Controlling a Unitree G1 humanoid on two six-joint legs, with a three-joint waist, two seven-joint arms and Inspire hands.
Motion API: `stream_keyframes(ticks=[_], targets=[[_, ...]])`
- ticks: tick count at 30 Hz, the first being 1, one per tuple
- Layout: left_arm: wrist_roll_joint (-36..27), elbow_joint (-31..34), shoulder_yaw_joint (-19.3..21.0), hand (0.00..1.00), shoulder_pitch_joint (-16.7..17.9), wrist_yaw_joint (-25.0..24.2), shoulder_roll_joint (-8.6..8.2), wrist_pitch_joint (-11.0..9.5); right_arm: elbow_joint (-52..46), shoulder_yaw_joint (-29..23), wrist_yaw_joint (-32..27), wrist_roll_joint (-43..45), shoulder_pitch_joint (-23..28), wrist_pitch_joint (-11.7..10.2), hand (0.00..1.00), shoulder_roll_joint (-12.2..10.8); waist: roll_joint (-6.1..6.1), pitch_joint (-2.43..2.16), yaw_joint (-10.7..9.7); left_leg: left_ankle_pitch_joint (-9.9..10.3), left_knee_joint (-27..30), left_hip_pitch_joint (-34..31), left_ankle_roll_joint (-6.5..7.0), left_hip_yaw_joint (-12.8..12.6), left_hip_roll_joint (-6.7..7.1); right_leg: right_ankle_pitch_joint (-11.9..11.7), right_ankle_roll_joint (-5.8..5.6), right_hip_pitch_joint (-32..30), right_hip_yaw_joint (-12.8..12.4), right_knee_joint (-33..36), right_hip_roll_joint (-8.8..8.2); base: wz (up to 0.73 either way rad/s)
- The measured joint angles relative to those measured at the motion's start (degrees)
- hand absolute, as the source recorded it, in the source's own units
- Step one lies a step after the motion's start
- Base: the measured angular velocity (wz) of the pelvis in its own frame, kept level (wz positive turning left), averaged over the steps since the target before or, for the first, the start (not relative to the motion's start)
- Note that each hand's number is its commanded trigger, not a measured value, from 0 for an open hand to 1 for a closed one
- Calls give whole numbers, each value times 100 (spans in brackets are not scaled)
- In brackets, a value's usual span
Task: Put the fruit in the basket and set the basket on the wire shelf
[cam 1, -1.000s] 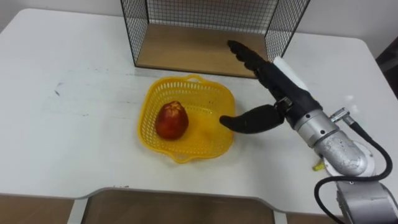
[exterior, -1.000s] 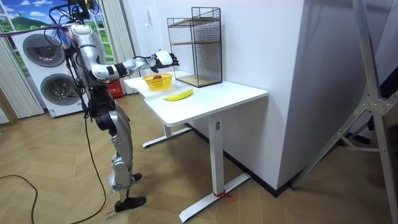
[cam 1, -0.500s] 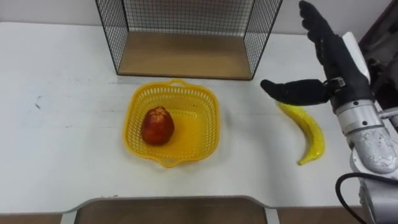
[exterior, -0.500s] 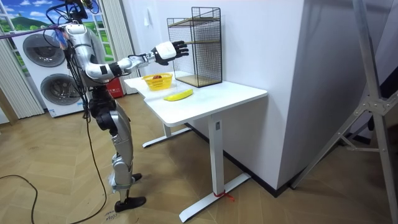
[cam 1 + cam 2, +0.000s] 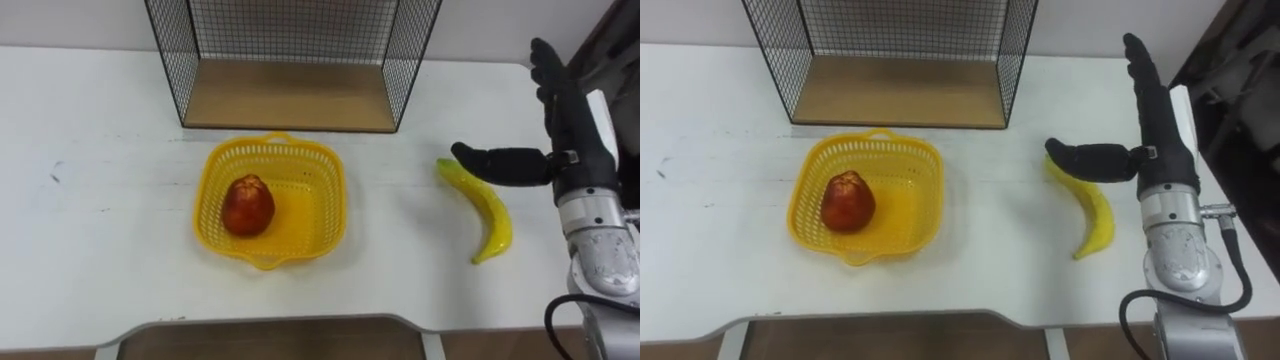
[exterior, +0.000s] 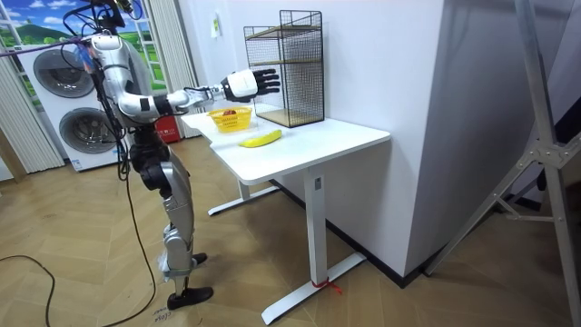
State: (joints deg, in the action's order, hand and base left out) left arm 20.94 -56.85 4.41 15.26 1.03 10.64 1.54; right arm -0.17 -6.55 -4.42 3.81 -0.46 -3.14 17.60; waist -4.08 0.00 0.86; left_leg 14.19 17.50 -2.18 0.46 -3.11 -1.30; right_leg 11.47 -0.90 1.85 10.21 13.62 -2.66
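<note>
- Right hand (image 5: pixel 576 148), fingers straight and spread, has swung away from the basket (image 5: pixel 303 212); the banana (image 5: pixel 490 215) now lies just beneath its thumb.
- Apple (image 5: pixel 247 205) sits in the basket, well to the hand's left; banana comes next.

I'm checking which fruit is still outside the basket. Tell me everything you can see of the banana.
The banana is yellow, smooth-skinned, whole and unpeeled, with a long curve. It lies flat on the white table, to the right of the yellow basket and apart from it. The open right hand hovers over it, and its thumb crosses the banana's far end in the eye views; whether they touch cannot be told.
</note>
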Motion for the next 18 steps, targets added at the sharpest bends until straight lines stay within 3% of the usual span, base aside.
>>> stream_keyframes(ticks=[18], targets=[[10, 1, 2, 0, 38, 0, -3, 232, 700, -107, -249, -432, -12, 77, 0, 17, 38, -2, 88, -7, -35, 33, -8, 8, 4, 0, 0, 15, -2, -3, -1, 0]])
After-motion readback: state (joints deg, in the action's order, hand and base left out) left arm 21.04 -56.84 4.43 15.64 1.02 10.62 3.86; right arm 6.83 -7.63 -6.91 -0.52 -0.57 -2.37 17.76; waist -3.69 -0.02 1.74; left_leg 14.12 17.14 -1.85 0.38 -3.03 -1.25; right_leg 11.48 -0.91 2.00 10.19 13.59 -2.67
